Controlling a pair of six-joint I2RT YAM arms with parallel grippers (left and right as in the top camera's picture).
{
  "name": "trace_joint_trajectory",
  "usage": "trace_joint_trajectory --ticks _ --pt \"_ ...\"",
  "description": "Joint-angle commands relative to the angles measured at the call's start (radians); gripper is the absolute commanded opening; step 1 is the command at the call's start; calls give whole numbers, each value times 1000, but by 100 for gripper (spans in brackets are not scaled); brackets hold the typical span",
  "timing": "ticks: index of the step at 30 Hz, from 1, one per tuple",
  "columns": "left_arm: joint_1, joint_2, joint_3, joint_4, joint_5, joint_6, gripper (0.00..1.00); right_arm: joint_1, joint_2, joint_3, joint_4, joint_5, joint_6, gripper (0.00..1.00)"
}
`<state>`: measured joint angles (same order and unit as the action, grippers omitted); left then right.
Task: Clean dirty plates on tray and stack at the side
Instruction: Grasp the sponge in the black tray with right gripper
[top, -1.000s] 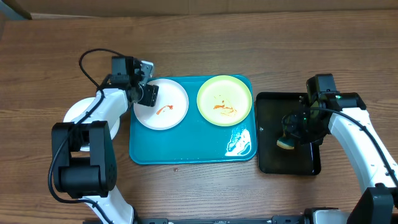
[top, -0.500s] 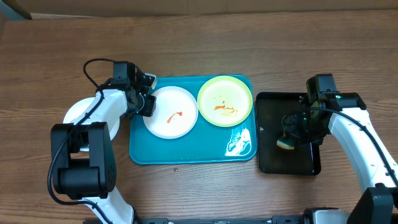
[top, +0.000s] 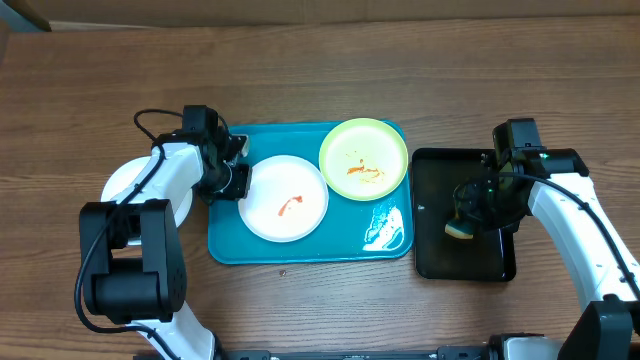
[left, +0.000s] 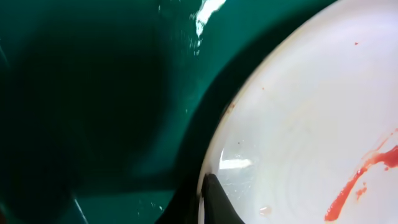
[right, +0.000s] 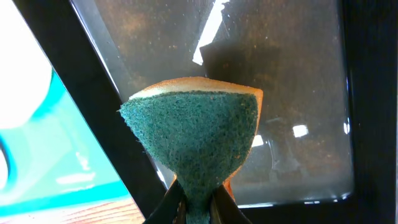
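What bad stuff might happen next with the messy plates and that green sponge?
1. The left gripper seems to pinch only the rim of the sauce-smeared white plate, so it might slip loose.
2. That plate sits very close to the yellow-green plate; shifting it may knock them together.
3. The right gripper squeezes the sponge by one narrow end, so hard scrubbing might pull it out.

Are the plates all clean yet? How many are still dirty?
Not yet. One white plate sits off the tray, beside the left arm, no smears showing: that looks done. In hand: the left gripper is at the rim of the red-smeared plate, and the right gripper holds a sponge over the black tray. Left: wiping that plate and the smeared green plate, then stacking.
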<state>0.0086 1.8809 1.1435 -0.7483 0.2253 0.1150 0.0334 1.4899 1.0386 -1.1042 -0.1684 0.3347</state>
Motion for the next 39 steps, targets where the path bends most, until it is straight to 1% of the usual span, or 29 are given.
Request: trace_joint_trajectory --ticks 1,2,8,14,19,20,21,24,26,28,35,39 --pt "-3 29 -27 -42 -6 -79 4 -3 -8 0 42 0 -22 9" --pt "-3 29 -27 -51 6 -79 4 -3 -8 0 61 3 -21 7" --pt "-3 29 -27 -104 20 -120 4 -3 -6 -39 180 7 -22 7" --pt "-3 29 -27 -116 20 -120 4 -3 -6 -226 377 9 -21 7" --pt "-3 29 -27 -119 35 -121 4 -3 -6 -342 496 10 -21 8" --pt "-3 29 -27 -118 34 -120 4 -3 -6 -360 515 9 -21 12" --pt "-3 29 -27 -118 34 -120 4 -3 -6 -373 527 10 -16 13" --pt "-3 29 -27 -118 34 -120 4 -3 -7 -382 531 4 7 13" --pt "-3 29 -27 -116 34 -120 4 -3 -7 -364 515 -40 5 7" --pt "-3 29 -27 -115 34 -120 4 -3 -7 -326 476 -71 5 4" --pt "-3 29 -27 -110 34 -119 4 -3 -7 -91 250 -69 -22 4" --pt "-3 29 -27 -113 35 -119 4 -3 -6 -77 232 -37 -29 4"
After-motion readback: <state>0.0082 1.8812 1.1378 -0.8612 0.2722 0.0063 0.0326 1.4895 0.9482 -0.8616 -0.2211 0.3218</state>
